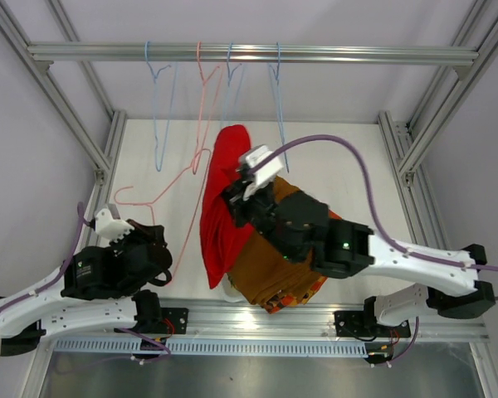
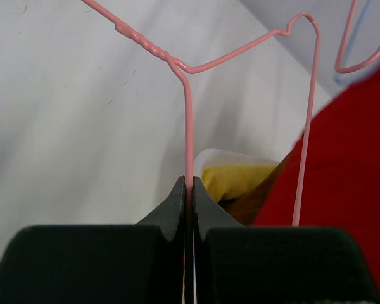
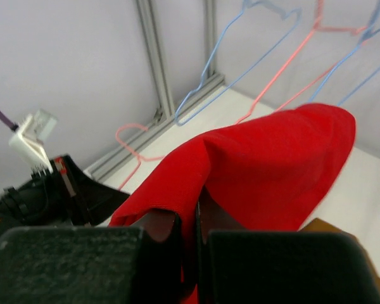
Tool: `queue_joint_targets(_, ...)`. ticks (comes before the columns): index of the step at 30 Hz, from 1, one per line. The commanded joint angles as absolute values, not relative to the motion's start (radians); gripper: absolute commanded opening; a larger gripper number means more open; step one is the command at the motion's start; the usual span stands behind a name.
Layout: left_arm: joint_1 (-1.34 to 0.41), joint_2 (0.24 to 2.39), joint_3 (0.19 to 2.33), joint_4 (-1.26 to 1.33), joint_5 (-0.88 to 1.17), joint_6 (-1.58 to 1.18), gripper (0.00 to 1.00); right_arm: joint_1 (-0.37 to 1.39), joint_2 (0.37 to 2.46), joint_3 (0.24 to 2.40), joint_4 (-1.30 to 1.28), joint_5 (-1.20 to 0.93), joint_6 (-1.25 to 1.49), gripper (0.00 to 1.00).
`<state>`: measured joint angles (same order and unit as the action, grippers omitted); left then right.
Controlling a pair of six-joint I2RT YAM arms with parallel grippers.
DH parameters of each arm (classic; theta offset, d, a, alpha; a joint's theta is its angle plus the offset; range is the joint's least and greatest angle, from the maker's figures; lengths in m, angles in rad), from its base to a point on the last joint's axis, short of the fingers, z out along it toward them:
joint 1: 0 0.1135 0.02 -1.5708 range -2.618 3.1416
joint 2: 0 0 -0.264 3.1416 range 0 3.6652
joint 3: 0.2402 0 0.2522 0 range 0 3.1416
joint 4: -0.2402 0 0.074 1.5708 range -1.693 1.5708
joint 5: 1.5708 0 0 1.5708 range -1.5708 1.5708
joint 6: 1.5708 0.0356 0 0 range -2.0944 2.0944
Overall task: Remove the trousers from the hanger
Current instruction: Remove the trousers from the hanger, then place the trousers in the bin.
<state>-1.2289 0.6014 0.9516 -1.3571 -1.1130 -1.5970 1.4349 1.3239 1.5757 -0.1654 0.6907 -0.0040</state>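
The left gripper (image 2: 188, 187) is closed on a straight run of wire of the pink hanger (image 2: 187, 120), jaws clamped flat with the wire between them. This grip appears intended to anchor the hanger at the near left, so that it cannot follow the cloth when the cloth is pulled. The right gripper (image 3: 190, 218) is clamped on a fold of the red trousers (image 3: 272, 164), with cloth bunched on both sides of the fingers. The red trousers hang at mid-table, just right of the pink hanger and left of the folded pairs (image 1: 274, 269) heaped at the near centre. Gripping a fold rather than an edge probably gives a firmer purchase for drawing the garment to the right. One hanger wire runs beside the edge of the red cloth; whether the cloth is fully clear of it cannot be determined. The yellow pair (image 2: 235, 178) lies in the white basket (image 2: 223, 155) beyond. The blue hangers (image 1: 159, 124) hang bare from the far rail (image 1: 357, 55).
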Motion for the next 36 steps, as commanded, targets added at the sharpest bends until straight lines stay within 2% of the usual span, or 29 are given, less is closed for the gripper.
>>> queue_joint_targets(1,-1.221,0.603,0.999,-1.578,-1.17,-1.606,0.01,1.427,1.367,1.637,-0.049,0.618,0.048,0.0)
queue_joint_targets(5,-1.22,0.598,1.0,-1.577,-1.166,-1.6,0.01,1.404,1.338,1.573,-0.049,0.667,0.058,0.0)
queue_joint_targets(10,-1.221,0.597,0.991,-1.577,-1.164,-1.588,0.01,1.329,1.085,1.299,-0.078,0.721,0.121,0.0)
queue_joint_targets(16,-1.22,0.601,0.985,-1.565,-1.152,-1.574,0.01,1.217,0.798,1.042,-0.256,0.787,0.25,0.0)
queue_joint_targets(21,-1.22,0.612,0.974,-1.516,-1.147,-1.525,0.01,1.192,0.684,0.908,-0.396,0.79,0.345,0.0)
queue_joint_targets(24,-1.221,0.62,0.966,-1.506,-1.144,-1.514,0.01,1.192,0.658,0.882,-0.469,0.779,0.397,0.15)
queue_joint_targets(25,-1.22,0.621,0.963,-1.508,-1.144,-1.513,0.01,1.192,0.657,0.876,-0.486,0.761,0.42,0.24)
queue_joint_targets(28,-1.22,0.62,0.96,-1.517,-1.143,-1.514,0.01,1.195,0.655,0.871,-0.544,0.736,0.46,0.21)
queue_joint_targets(29,-1.221,0.611,0.959,-1.517,-1.143,-1.513,0.0,1.196,0.655,0.871,-0.57,0.744,0.465,0.31)
queue_joint_targets(31,-1.22,0.604,0.96,-1.513,-1.141,-1.506,0.01,1.2,0.649,0.874,-0.592,0.79,0.48,0.35)
queue_joint_targets(32,-1.22,0.598,0.96,-1.508,-1.14,-1.493,0.01,1.2,0.646,0.882,-0.627,0.81,0.5,0.51)
queue_joint_targets(33,-1.22,0.598,0.96,-1.503,-1.137,-1.485,0.01,1.201,0.646,0.891,-0.646,0.828,0.506,0.6)
queue_joint_targets(35,-1.22,0.597,0.96,-1.49,-1.134,-1.467,0.01,1.206,0.641,0.934,-0.711,0.897,0.552,0.74)
queue_joint_targets(36,-1.22,0.6,0.96,-1.485,-1.134,-1.46,0.01,1.213,0.635,0.952,-0.725,0.906,0.554,0.75)
